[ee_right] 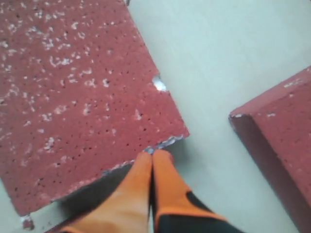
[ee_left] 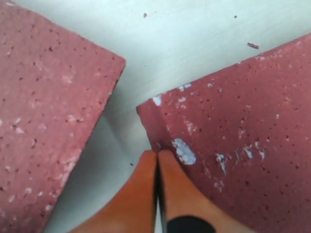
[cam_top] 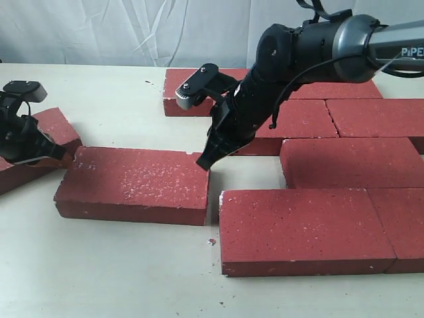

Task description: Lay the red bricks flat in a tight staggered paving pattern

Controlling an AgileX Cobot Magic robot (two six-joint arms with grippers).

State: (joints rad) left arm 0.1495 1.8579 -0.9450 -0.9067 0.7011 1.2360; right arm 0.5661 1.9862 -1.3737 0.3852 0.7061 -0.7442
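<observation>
Several red bricks lie flat on the pale table. One loose brick [cam_top: 132,182] [ee_right: 82,97] [ee_left: 233,121] lies left of the paved group, with a gap between it and the front brick [cam_top: 301,228] [ee_right: 282,141]. My right gripper [cam_top: 204,161] [ee_right: 153,154] is shut and empty, its tips touching the loose brick's far right corner. My left gripper [cam_top: 58,154] [ee_left: 158,155] is shut too, tips against that brick's left end corner. Beside it lies an angled brick [cam_top: 43,136] [ee_left: 43,111].
Paved bricks fill the right side: a back row [cam_top: 199,93], middle bricks [cam_top: 298,119] [cam_top: 377,116] [cam_top: 351,162] and a front right one [cam_top: 404,225]. A small red crumb [cam_top: 212,242] lies on the table [cam_top: 99,265]. White cloth hangs behind.
</observation>
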